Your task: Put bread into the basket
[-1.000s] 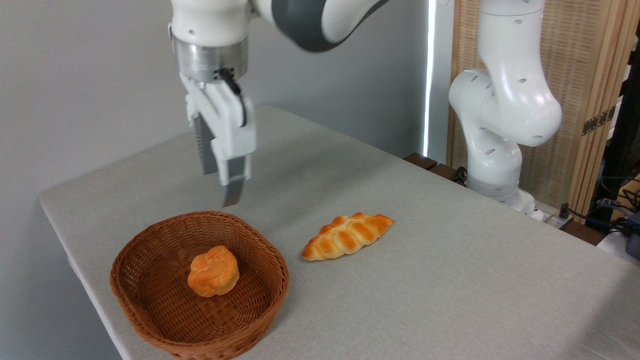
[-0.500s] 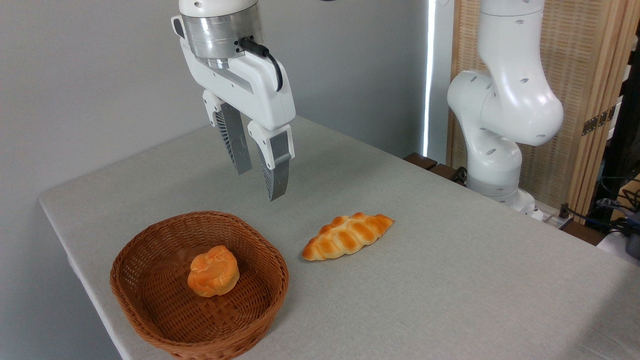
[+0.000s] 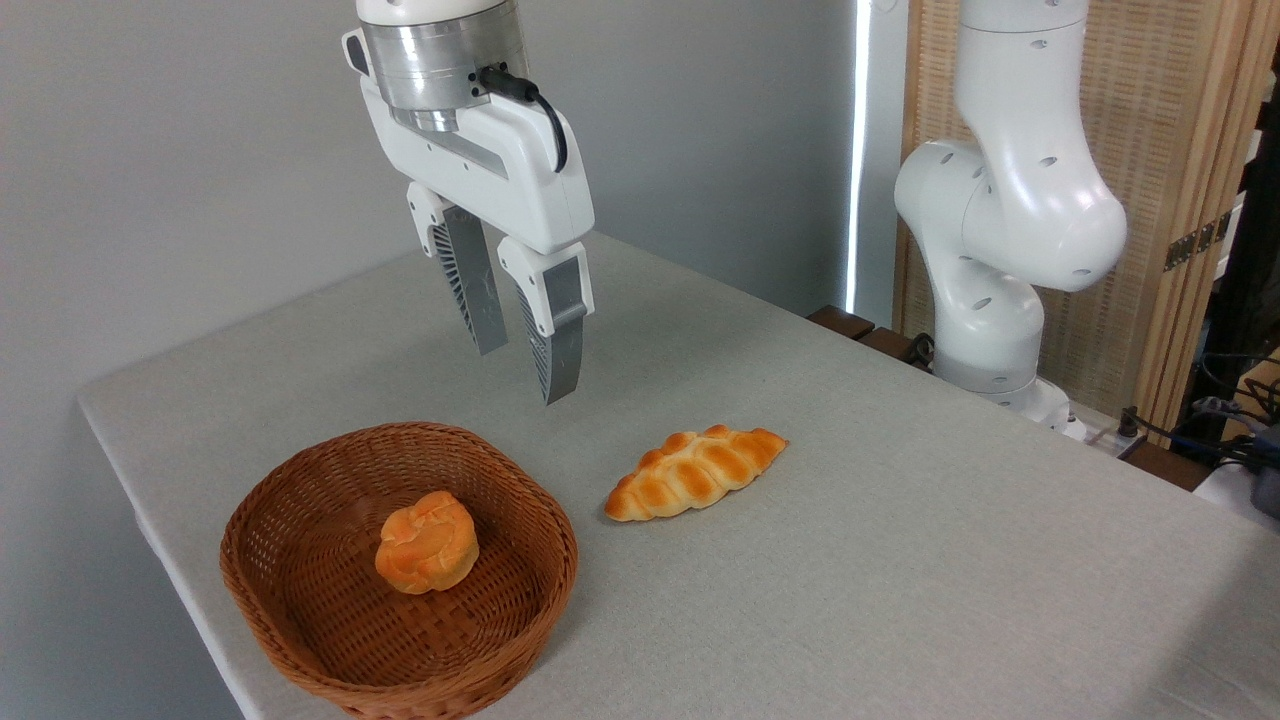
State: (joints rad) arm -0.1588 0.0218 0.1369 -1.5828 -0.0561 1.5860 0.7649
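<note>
The wicker basket [image 3: 290,560] sits at the table's [image 3: 900,560] near left corner, oval, brown, low-walled. The bread [image 3: 427,541], a small round orange-golden bun with a swirled top, lies inside the basket on its woven floor, slightly right of centre and clear of the rim. Above the basket's far rim, at roughly 1 o'clock from the bun, the tool [image 3: 520,375] hangs in the air, pointing down. Its two ribbed grey fingers [image 3: 553,345] are spread fully apart with nothing between them; it touches neither basket nor table. At 3 o'clock from the basket, close to it but not touching, a braided golden loaf [image 3: 695,471] lies on the table, its long axis rising toward the right. The white arm base [image 3: 1000,270] stands at the table's far right edge.
</note>
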